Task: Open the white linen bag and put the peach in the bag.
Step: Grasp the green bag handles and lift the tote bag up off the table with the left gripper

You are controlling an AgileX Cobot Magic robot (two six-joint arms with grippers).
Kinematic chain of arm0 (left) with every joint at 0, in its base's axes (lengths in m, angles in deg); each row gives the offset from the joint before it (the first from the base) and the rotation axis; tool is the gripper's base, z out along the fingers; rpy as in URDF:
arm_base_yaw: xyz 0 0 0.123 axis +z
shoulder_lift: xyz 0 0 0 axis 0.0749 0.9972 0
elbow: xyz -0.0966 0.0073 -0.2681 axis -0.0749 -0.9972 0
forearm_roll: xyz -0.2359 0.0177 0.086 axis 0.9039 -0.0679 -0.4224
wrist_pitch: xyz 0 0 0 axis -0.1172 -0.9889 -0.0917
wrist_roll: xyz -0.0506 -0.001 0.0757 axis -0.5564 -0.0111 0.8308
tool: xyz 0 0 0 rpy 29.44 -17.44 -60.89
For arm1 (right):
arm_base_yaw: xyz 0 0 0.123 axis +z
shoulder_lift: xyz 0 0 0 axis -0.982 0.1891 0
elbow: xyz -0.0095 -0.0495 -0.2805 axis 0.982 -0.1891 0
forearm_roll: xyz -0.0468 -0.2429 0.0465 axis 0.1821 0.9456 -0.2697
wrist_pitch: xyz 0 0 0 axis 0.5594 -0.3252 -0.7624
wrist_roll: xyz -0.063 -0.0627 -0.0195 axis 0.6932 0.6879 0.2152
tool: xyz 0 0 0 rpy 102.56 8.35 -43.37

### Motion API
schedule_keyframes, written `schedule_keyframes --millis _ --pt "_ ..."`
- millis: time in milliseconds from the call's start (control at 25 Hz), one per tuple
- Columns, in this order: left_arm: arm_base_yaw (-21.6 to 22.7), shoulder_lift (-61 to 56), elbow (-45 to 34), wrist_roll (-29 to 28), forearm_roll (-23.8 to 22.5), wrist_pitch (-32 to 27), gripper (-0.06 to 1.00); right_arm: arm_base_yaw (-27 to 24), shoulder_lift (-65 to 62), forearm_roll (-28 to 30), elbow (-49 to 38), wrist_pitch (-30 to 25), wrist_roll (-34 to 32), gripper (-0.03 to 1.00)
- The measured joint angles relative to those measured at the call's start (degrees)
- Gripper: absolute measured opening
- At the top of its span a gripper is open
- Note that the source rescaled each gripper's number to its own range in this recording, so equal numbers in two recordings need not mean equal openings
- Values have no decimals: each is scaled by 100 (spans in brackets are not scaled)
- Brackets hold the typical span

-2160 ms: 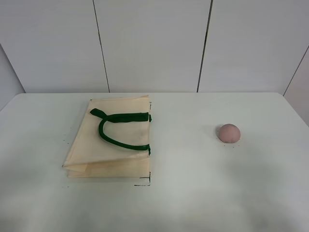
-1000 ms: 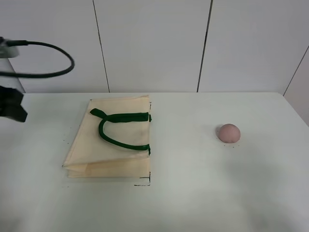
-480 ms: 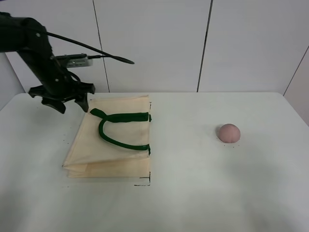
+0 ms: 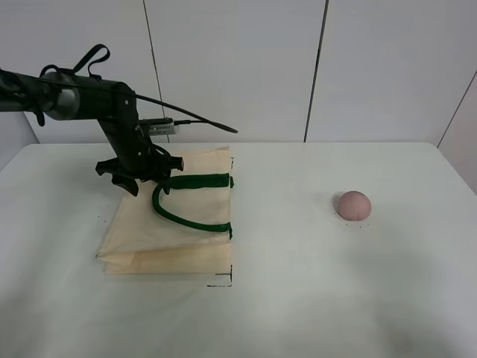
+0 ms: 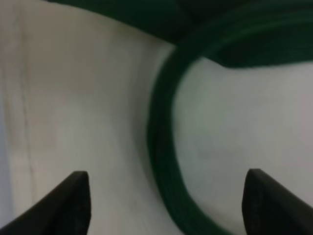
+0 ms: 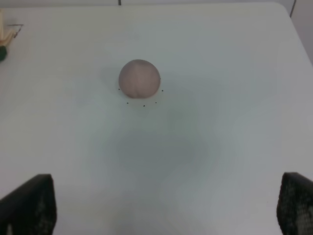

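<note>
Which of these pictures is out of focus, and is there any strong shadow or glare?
Left wrist view: out of focus; the green handle and the cloth of the white linen bag look soft. Right wrist view: fairly sharp; only faint, diffuse shadows lie on the table near the peach. Exterior high view: sharp, evenly lit, no glare.
</note>
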Motion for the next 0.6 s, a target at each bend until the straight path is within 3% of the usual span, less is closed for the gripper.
schedule_keyframes --millis 480,600 --pt "0 698 34 -102 -71 557 86 0 0 0 0 0 0 100" --pt "0 706 52 -102 -45 576 72 0 0 0 0 0 0 100"
